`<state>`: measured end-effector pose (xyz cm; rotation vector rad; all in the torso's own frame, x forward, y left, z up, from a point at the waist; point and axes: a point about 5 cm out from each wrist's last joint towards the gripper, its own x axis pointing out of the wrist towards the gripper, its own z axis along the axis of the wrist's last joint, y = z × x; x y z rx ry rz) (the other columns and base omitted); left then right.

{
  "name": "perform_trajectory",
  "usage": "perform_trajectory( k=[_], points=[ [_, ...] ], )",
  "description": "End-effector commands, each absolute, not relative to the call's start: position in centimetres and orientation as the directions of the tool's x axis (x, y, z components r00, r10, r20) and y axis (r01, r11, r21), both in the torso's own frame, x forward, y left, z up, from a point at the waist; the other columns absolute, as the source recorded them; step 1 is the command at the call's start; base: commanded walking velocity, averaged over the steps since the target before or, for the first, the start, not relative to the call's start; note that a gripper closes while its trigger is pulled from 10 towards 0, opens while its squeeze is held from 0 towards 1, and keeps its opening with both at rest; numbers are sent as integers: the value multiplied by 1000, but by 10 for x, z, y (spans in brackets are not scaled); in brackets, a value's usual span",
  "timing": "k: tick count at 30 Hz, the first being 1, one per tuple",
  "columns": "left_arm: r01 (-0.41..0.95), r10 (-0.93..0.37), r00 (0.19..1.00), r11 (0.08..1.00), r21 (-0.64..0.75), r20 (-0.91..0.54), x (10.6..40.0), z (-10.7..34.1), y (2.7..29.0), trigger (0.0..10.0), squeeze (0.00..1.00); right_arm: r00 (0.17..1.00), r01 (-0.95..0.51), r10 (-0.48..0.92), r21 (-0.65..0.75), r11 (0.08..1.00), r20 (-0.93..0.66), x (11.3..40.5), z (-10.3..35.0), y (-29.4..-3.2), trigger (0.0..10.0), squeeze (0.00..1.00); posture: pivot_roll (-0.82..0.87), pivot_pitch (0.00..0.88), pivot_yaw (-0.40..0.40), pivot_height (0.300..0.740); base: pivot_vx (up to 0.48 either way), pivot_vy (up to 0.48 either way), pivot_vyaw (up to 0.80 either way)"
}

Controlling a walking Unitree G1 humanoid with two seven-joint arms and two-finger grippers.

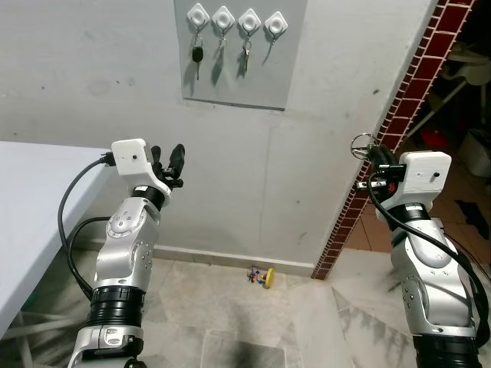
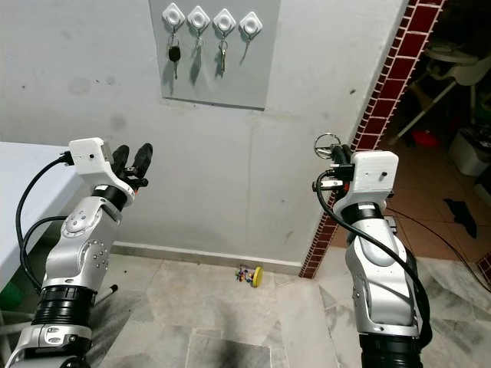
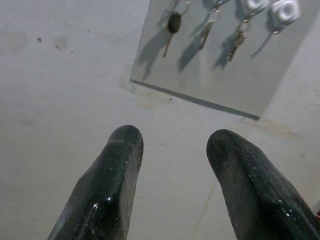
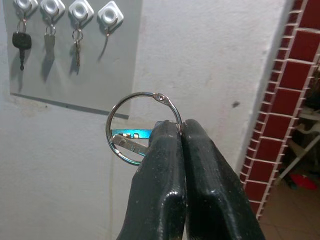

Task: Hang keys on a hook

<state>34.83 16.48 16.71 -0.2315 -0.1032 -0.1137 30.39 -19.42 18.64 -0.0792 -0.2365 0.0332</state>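
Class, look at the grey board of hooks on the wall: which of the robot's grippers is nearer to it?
Left. The left gripper, open, sits below the hook board, slightly to its left. The right gripper, holding the key ring, is farther off to its right.

A panel point(image 1: 238, 61) on the far wall carries four hooks point(image 1: 236, 21) in a row; keys point(image 1: 197, 57) hang from the left three. A table point(image 1: 31, 199) stands left, a brick pillar point(image 1: 399, 115) right.

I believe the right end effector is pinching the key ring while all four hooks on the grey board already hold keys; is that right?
Not quite. The right end effector does pinch the key ring, but only three hooks on the grey board hold keys; the rightmost hook is bare, as the right wrist view shows.
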Motion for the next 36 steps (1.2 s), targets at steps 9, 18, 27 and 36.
perform_trajectory(
  k=[9,18,27,36],
  points=[
    [119,-91,987,966,-228,131,350,174,166,10000,0,968,-41,59,-79,996,244,304,191,-192,10000,0,-141,0,-57,724,405,0,0],
    [113,-86,988,968,-225,127,350,174,167,10000,0,968,-48,66,-80,996,243,304,191,-191,10000,0,-141,0,-58,724,406,0,0],
    [114,-86,988,968,-224,129,350,174,166,10000,0,968,-54,72,-81,995,241,304,191,-190,10000,0,-142,0,-59,724,392,0,0],
    [82,-56,991,972,-222,123,350,172,168,10000,0,968,-66,83,-81,995,236,304,190,-189,10000,0,-141,0,-59,724,89,0,0]
  ],
)
